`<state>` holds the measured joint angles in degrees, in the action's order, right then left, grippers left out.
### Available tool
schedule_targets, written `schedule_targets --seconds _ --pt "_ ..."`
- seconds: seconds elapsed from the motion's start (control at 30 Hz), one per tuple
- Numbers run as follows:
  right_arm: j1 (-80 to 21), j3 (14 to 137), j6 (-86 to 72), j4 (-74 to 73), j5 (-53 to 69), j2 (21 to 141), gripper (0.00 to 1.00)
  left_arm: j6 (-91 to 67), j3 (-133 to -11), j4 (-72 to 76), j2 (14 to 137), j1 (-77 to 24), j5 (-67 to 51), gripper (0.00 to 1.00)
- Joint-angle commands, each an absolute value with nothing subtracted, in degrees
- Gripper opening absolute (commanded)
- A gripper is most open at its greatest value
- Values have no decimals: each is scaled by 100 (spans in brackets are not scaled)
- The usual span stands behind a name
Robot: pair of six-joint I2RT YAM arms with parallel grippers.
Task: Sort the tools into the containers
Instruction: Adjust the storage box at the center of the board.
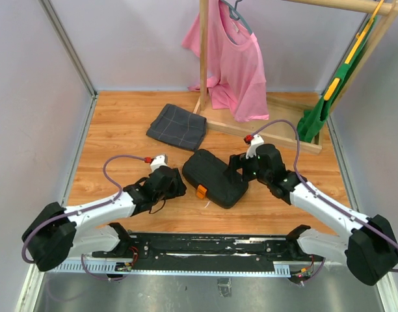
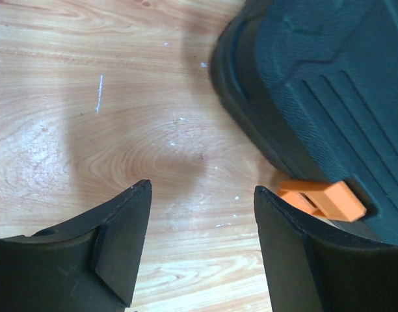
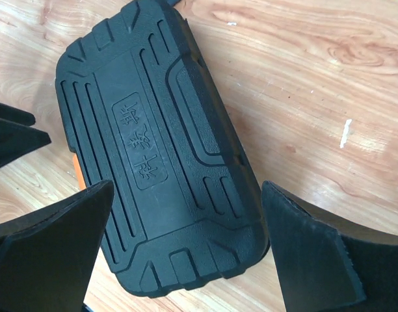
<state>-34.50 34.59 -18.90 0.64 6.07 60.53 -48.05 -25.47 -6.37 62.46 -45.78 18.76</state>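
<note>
The container, a black plastic tool case (image 1: 212, 177) (image 3: 153, 149), lies shut in the middle of the wooden table, its orange clasp (image 1: 201, 192) (image 2: 322, 198) facing the near edge. None of the tools show in any view. My left gripper (image 1: 177, 186) (image 2: 203, 188) stands open low over bare wood just left of the clasp, with nothing between its fingers. Over the case's right end my right gripper (image 1: 240, 168) (image 3: 187, 187) is open wide, one finger on each side of that end. I cannot tell whether its fingers touch the case.
A folded dark grey checked cloth (image 1: 177, 126) lies behind the case. A wooden clothes rack (image 1: 203, 58) at the back holds a pink shirt (image 1: 235, 65) and a green garment (image 1: 319, 107); its base beam (image 1: 264, 133) runs behind my right gripper. Walls close both sides.
</note>
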Motion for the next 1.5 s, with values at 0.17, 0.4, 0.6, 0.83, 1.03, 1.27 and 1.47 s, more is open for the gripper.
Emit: schedule_targets --seconds 0.17,0.4,0.6,0.83,1.03,1.27,1.47 --pt "-3041 3841 -2411 -362 1664 6730 96 -4712 -2923 -247 7323 -4425 1771 67" --pt "-3028 3675 -2429 -396 2098 6827 96 -4524 -3129 56 7824 -4379 1651 67" --pt "-3030 3699 -2429 -772 2241 6829 95 -4265 -3436 212 8209 -4348 1564 66" --pt "-3032 3806 -2320 -1384 1789 6292 94 -3918 -3818 141 8366 -4260 1680 66" --pt "-3032 3987 -2028 -1645 847 5855 96 -4035 -3503 31 7959 -4163 1784 66" --pt "-3050 4246 -1966 -1487 1311 6105 96 -4190 -2865 202 7256 -4157 1494 66" --pt "-3294 4528 -2025 -1382 1158 6436 94 -4266 -2519 411 6848 -4165 879 62"
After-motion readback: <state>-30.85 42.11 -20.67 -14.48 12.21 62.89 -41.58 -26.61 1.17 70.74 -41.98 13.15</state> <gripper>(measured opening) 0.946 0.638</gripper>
